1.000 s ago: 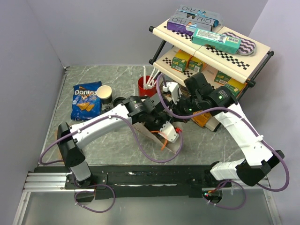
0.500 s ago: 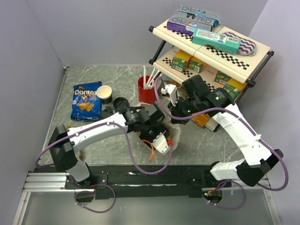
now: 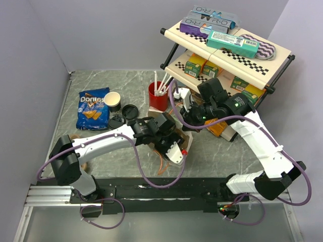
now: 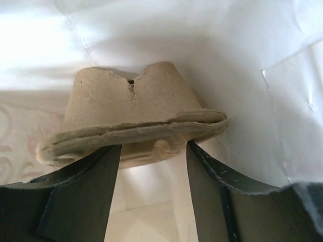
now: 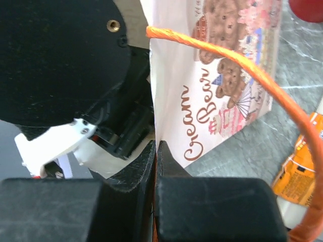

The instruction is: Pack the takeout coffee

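Takeout coffee [image 3: 112, 101]: it stands upright on the worktop [image 3: 217, 156] with its mouth uncovered. It is well apart from both tools, out to the left of your left tool and farther from the arm bases. It is not in the bag yet.
Black lid [image 3: 130, 111]: it lies flat just beside the cup, on the side nearer your left tool. A second black disc lies close by. I judge the cup needs capping before it goes anywhere.
Doritos bag [image 3: 92, 108]: it lies on the cup's far side from the tools and plays no part here.
Left tool [image 4: 154, 151]: it is pushed inside the paper bag with its jaws standing apart, gripping nothing that I can see.
Pulp carrier [image 4: 136, 116]: it sits just past the left fingertips against the bag's white inner wall, tilted. Its rim lies across both tips. It is probably there to give the cup a seat.
Paper bag [image 5: 212, 101]: it is printed "Cream Bear". Your left tool fills its mouth.
Right tool [image 5: 156, 146]: it is closed flat on the bag's edge, pinching the paper. That holds the mouth up and open for the other arm.
Orange handle [image 5: 242, 65]: it arcs just past the right tool, loose.
Step in hand: you seem to be settling the carrier in the bag. The cup's own move has not begun.
Watch for: the carrier tipping, and the thin paper tearing at the pinch.
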